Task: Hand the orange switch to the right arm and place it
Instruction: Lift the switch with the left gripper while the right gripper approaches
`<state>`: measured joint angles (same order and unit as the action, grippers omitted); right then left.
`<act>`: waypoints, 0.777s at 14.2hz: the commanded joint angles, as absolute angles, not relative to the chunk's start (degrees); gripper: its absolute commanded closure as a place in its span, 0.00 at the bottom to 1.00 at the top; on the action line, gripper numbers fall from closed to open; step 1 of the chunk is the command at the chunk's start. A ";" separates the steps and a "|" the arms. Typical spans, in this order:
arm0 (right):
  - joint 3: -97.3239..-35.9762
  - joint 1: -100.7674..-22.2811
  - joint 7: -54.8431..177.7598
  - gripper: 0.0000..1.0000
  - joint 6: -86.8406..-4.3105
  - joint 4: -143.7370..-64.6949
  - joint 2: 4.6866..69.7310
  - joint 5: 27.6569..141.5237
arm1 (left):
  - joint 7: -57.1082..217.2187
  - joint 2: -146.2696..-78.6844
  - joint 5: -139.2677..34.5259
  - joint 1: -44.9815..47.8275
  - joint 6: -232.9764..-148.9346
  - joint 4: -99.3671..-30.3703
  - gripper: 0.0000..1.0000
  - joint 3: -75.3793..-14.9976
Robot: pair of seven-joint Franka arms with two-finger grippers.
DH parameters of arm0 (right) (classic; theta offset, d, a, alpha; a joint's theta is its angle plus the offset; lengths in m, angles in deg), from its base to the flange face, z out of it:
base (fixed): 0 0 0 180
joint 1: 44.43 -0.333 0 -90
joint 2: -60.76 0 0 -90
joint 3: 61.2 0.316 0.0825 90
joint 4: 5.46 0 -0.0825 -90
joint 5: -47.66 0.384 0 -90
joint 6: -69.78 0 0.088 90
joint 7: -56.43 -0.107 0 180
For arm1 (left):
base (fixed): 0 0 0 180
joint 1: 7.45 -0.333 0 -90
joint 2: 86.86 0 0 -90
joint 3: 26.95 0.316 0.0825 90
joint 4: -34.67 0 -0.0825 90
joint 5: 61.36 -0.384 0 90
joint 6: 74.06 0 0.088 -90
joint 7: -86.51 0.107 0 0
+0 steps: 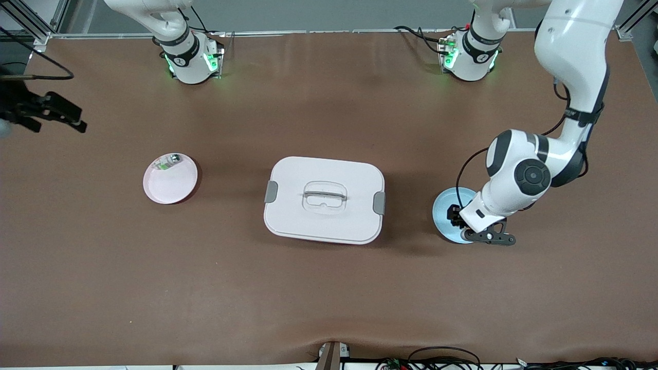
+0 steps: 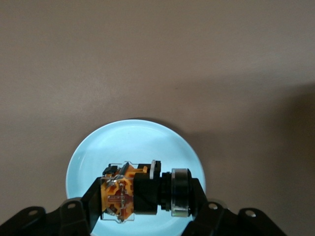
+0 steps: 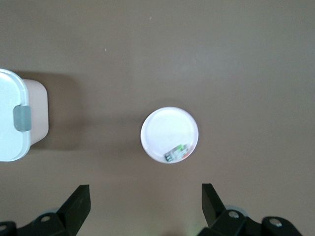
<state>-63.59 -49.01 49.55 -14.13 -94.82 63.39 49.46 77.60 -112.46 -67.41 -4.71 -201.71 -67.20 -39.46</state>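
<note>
The left tool (image 2: 147, 206) is clamped on the orange switch (image 2: 142, 191) above the blue plate (image 1: 443, 205), at 3 o'clock from the lidded white box (image 1: 324, 200), likely a pick-up grip for the hand-over; the switch lies sideways, orange body, black middle, round ringed end; the right tool (image 3: 146, 206) waits, fingers apart, high over the pink plate (image 1: 172, 187) at the box's 9 o'clock, which carries a small green-and-white part (image 1: 165, 163).

Orange switch (image 2: 140, 191) in left gripper (image 2: 145, 206), above blue plate (image 2: 133, 140)
</note>
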 commanded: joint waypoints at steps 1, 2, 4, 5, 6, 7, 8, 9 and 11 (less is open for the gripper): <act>-63.75 -53.99 39.58 0.00 -11.08 -93.87 63.48 53.44 | 74.92 -110.68 -66.46 -4.82 -191.95 -61.06 1.00 -41.53; -63.75 -56.44 37.20 0.00 -11.17 -93.96 63.75 54.68 | 74.47 -110.15 -66.37 -4.73 -189.48 -59.57 1.00 -41.89; -63.75 -62.59 33.42 0.00 -11.95 -94.14 64.01 55.21 | 71.58 -109.18 -64.63 -5.07 -185.78 -56.58 1.00 -43.90; -63.75 -65.23 29.22 0.00 -12.91 -94.31 64.01 55.82 | 69.56 -109.01 -62.18 -5.17 -184.29 -55.43 1.00 -44.78; -63.75 -67.34 25.79 0.00 -14.58 -95.45 64.27 57.57 | 67.37 -108.48 -59.89 -5.08 -183.14 -54.03 1.00 -45.58; -63.75 -68.06 25.23 0.00 -17.73 -98.33 66.02 60.63 | 65.08 -108.30 -58.04 -4.73 -182.08 -53.14 1.00 -46.11; -63.75 -68.42 25.23 0.00 -23.33 -102.97 68.56 63.19 | 63.15 -108.13 -56.63 -4.73 -181.03 -52.44 1.00 -46.98; -63.66 -70.25 24.96 0.00 -30.17 -108.67 71.89 64.78 | 60.95 -108.13 -55.49 -4.73 -180.24 -51.65 1.00 -48.29; -63.40 -74.38 23.57 0.00 -42.48 -118.61 76.47 65.14 | 51.58 -108.21 -52.24 -4.64 -178.65 -50.24 1.00 -50.84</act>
<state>-62.87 -71.03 25.38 -32.95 -106.28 68.61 63.71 58.47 -108.23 -54.97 -4.50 -181.20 -52.16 -48.75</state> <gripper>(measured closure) 0.000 0.282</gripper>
